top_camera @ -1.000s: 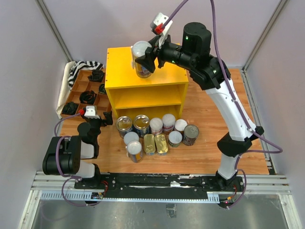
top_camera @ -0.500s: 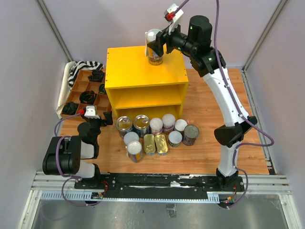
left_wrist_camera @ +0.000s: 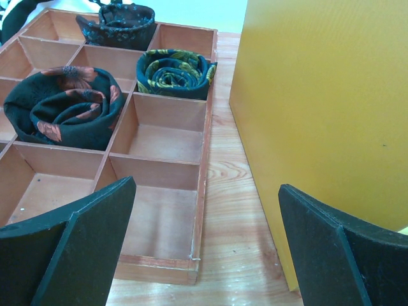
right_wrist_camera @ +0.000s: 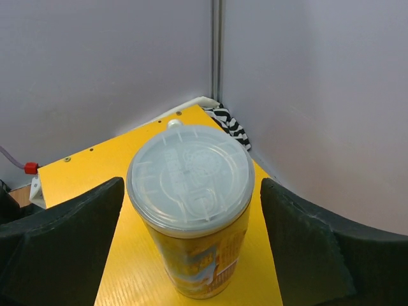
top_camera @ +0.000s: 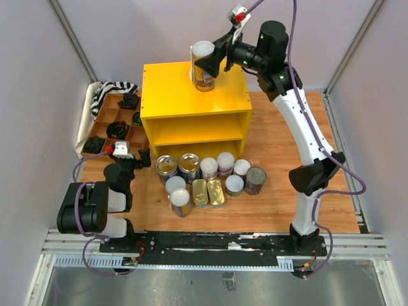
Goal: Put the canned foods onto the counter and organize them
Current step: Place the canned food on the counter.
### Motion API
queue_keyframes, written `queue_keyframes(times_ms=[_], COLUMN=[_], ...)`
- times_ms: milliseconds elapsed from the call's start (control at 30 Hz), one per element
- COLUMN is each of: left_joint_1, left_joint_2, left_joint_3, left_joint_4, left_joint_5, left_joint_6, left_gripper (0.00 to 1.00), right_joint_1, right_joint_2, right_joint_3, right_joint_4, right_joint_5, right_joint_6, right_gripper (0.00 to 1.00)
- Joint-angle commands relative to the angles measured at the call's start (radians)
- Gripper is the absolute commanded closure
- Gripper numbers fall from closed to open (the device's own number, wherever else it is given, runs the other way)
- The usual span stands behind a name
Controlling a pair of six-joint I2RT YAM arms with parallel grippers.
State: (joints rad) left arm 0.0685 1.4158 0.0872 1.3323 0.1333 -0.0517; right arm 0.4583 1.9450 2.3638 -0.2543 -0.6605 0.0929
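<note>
The tall white-lidded can (right_wrist_camera: pixel 190 210) stands upright near the far edge of the yellow counter (top_camera: pixel 167 92); only the right wrist view shows slim gaps either side, the right gripper (top_camera: pixel 210 62) spread around it; the other cans (top_camera: pixel 207 177) cluster before the counter; the left gripper (left_wrist_camera: pixel 205 188) gapes wide beside the tray (left_wrist_camera: pixel 162 172).

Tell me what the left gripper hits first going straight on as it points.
Probably the counter's side, though depth is unclear; the yellow counter stands just right.
</note>
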Motion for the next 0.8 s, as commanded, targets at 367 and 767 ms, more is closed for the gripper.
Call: queue_keyframes(times_ms=[367,767], left_joint_1=[-0.005,-0.004], left_joint_2=[0.006,0.006], left_joint_3=[0.011,0.011], left_joint_4=[0.015,0.015], left_joint_5=[0.005,0.005], left_joint_6=[0.017,0.018], left_gripper=[0.00,0.00], right_joint_1=[-0.084,-0.069], right_joint_2=[-0.150,-0.134], right_joint_3=[-0.222,-0.314], right_joint_4=[0.119,0.084], right_joint_5=[-0.093,-0.152], right_joint_6=[0.044,-0.044], right_gripper=[0.01,0.54])
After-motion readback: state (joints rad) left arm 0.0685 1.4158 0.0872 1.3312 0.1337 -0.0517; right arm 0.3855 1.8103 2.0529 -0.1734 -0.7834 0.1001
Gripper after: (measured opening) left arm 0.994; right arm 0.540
